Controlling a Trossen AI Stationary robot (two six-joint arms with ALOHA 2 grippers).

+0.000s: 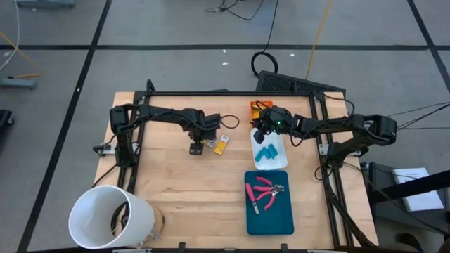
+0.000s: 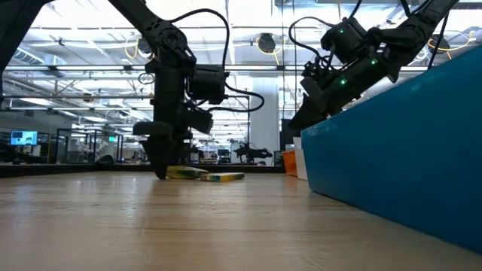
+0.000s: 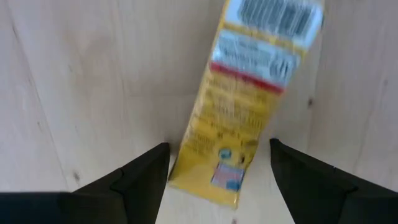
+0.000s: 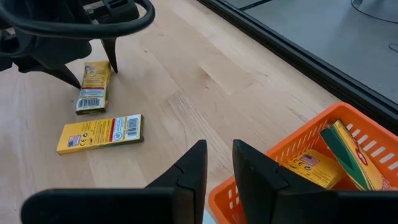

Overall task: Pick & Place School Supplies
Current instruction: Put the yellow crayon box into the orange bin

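The yellow box under the left gripper is blurred, its print unreadable and its far end cut off. From table height, the teal tray hides everything inside it.

Wooden table, pale planks. Big white bucket at one near corner, open mouth up. Teal tray near the opposite edge; white tray just beyond it; orange basket beyond that. Cables on grey floor.
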